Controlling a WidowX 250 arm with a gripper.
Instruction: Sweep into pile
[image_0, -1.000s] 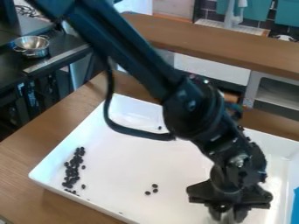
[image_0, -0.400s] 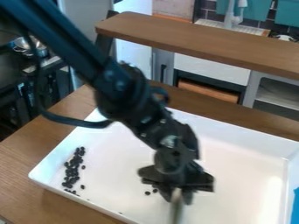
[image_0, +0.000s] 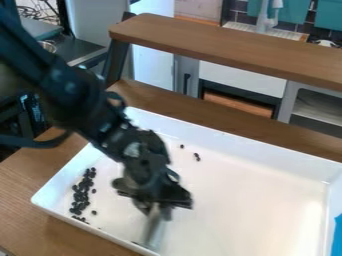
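Gripper positioned over the near left part of the white tray, clamped on a blurred grey tool that slants downward. Main group of dark beans lies along the tray's left side, left of the tool; stray beans lie near the far wall.

The arm is black all over, its long upper segment straight and smooth-faced. It runs into a thick, rounded joint with small, paler round spots on it. A thick black cable curves out from the side, and a shorter dark loop shows past the joint. Further down, the body turns knobbly, with bright specks and a pale grey patch. The claw is black too, with a broad, angular crosspiece above two stubby fingers.
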